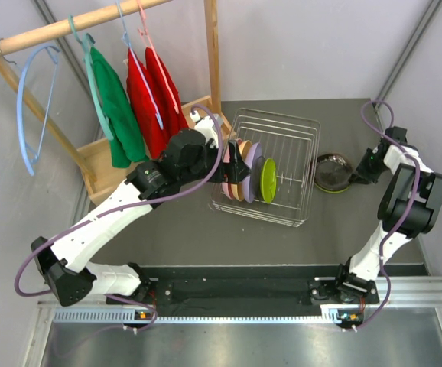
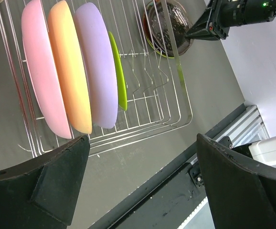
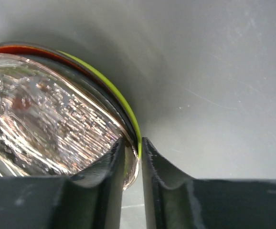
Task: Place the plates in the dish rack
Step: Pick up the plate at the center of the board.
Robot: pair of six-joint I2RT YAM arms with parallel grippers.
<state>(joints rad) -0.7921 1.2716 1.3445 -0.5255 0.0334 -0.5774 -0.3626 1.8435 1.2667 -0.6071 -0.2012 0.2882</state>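
The silver wire dish rack stands mid-table and holds a pink plate, an orange-tan plate, a lavender plate and a small lime green plate upright in a row. My left gripper is open and empty over the left end of the rack; its jaws stand wide apart. Right of the rack lies a stack of plates: clear on top, then dark, lime green and red edges. My right gripper is shut on the stack's rim.
A wooden clothes stand with hangers and green and red garments fills the back left, close behind my left arm. A black rail runs along the table's near edge. Grey walls close in on both sides.
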